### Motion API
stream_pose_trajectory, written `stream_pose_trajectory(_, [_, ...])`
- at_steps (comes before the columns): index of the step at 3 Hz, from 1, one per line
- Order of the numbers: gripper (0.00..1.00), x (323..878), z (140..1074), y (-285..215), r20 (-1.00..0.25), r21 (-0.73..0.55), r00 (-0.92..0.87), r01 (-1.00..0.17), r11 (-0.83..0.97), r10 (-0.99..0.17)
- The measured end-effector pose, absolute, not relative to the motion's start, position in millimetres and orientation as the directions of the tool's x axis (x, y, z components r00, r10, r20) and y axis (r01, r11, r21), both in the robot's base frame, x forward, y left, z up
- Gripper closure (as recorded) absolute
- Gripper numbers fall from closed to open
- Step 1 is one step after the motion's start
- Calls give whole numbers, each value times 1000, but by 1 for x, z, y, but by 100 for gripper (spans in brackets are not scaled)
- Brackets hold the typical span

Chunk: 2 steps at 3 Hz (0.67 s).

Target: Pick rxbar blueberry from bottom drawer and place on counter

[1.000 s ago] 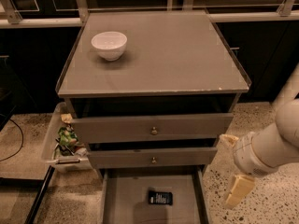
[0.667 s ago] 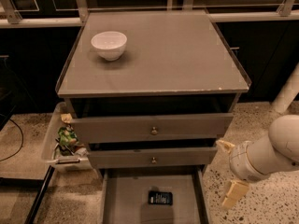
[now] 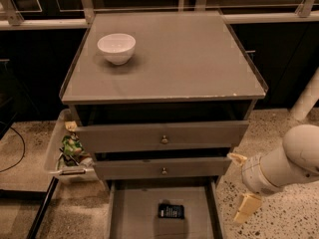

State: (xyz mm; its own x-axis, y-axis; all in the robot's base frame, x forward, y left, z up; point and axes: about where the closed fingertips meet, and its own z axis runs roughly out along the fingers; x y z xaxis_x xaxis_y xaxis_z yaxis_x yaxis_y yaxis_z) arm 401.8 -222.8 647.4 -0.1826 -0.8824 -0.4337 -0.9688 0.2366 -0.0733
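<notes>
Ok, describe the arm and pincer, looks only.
The arm is a thick, smooth, off-white tube with a rounded end, narrowing to a ringed wrist. The pincer, at lower right beside the bottom drawer, has two short, flat, pale yellowish fingers. No cables or markings show.

This looks like a robot test room made like a kitchen: a grey drawer cabinet [image 3: 199,133] on a speckled floor [image 3: 271,128], a white bowl [image 3: 116,48] on top, a bin of snacks [image 3: 50,158] at the left, and the gripper [image 3: 242,183] at the lower right, fingers spread
</notes>
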Motion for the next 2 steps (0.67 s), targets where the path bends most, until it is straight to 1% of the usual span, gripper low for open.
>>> stream_pose_trajectory(1, [0, 405, 597, -220, -483, -34, -188, -972, 233, -855])
stream_pose_trajectory(2, [0, 417, 539, -215, -545, -29, -172, -974, 223, -821])
